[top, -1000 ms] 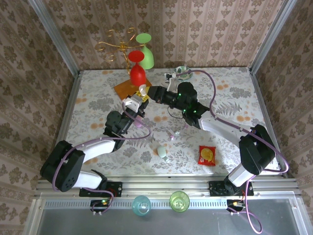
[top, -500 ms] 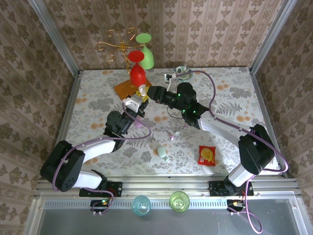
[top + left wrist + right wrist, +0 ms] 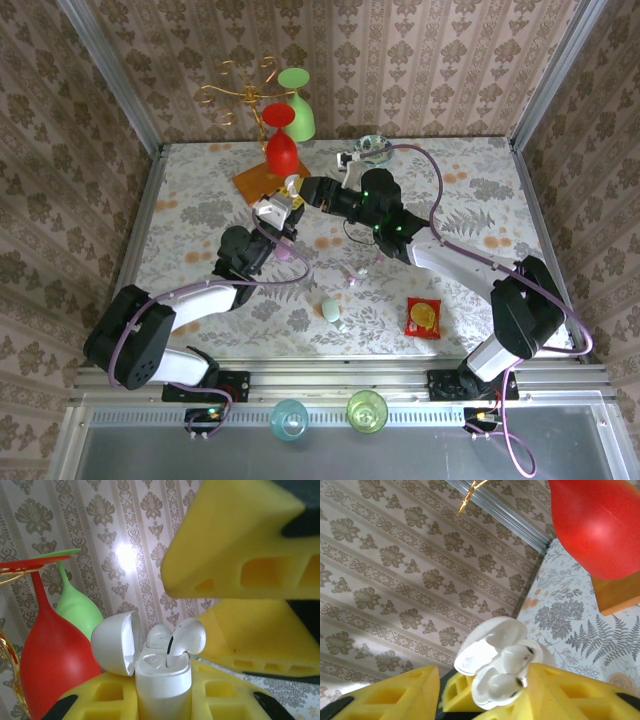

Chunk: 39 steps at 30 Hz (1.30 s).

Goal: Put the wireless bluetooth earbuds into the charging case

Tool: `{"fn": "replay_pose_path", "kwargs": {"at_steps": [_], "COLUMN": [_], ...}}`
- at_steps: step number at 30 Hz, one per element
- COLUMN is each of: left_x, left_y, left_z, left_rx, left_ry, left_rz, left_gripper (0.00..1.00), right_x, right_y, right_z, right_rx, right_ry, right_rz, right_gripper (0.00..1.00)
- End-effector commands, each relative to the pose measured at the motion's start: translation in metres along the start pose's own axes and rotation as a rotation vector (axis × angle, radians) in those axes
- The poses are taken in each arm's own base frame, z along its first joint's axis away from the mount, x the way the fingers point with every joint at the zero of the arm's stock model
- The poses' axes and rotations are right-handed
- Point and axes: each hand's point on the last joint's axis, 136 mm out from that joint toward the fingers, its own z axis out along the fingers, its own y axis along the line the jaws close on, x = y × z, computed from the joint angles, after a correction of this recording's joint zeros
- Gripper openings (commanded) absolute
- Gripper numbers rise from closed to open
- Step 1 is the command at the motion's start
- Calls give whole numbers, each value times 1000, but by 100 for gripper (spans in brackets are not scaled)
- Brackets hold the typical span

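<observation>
With the left hand (image 3: 277,210) clamped on the open case (image 3: 162,677), both buds (image 3: 160,636) in it but one sitting proud, the right hand (image 3: 306,190), spread wide and empty just beside, should press that one straight down, gently

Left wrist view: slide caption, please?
Left hand holds open charging case, two earbuds inside, right hand beside.

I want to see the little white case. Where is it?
The case is pinched in the left hand, lid open, near the middle of the table in the top view, close beside the red glass.
</observation>
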Motion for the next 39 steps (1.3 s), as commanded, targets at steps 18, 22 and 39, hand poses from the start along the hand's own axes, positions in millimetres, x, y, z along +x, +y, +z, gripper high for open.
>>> {"fn": "replay_pose_path", "kwargs": {"at_steps": [18, 22, 39], "left_x": [-20, -25, -32], "left_y": [-8, -15, -24], "left_z": [2, -5, -6], "left_rx": [153, 248, 332], "left_ry": [-55, -60, -80], "left_rz": [1, -28, -69], "left_gripper": [0, 0, 0], "right_x": [-22, -24, 3], "right_y": [-6, -19, -23], "right_z": [-49, -52, -38], "right_rx": [36, 84, 80], "right_ry": [0, 21, 212], "right_rz": [-119, -130, -235], "right_gripper": [72, 63, 59]}}
